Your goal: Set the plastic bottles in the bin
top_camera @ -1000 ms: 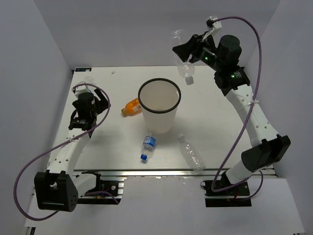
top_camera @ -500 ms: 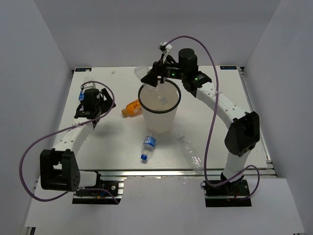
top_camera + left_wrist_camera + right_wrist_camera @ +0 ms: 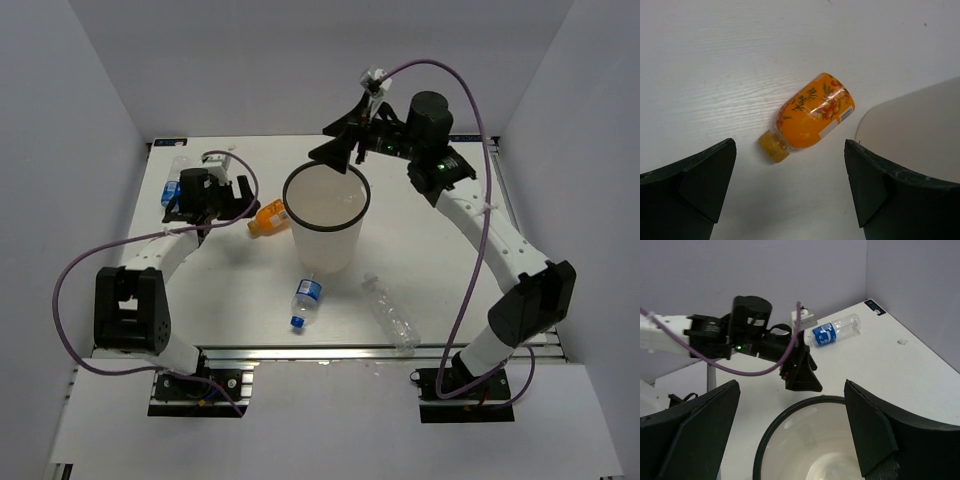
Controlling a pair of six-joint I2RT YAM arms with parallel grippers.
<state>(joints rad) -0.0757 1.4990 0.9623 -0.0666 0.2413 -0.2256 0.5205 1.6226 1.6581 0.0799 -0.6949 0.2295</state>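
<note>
The bin [image 3: 325,245], translucent white with a black rim, stands mid-table. My right gripper [image 3: 335,152] hangs open over its far rim with nothing between the fingers; the right wrist view looks down into the bin [image 3: 771,432]. Left of the bin lies an orange bottle [image 3: 268,218]. My left gripper [image 3: 232,200] is open just left of it, and in the left wrist view the orange bottle [image 3: 812,112] lies ahead of the open gripper [image 3: 790,185]. A blue-labelled bottle [image 3: 303,295] and a clear bottle [image 3: 390,312] lie in front of the bin.
Another blue-labelled bottle [image 3: 172,186] lies at the far left edge behind the left arm, also seen as the blue-labelled bottle [image 3: 832,330] in the right wrist view. The bin wall [image 3: 910,130] stands close to the right of the left gripper. Walls enclose the table on three sides.
My right gripper carried a clear bottle from the back right to above the bin and opened; the bottle is gone from it. The left arm moved right toward the orange bottle.
</note>
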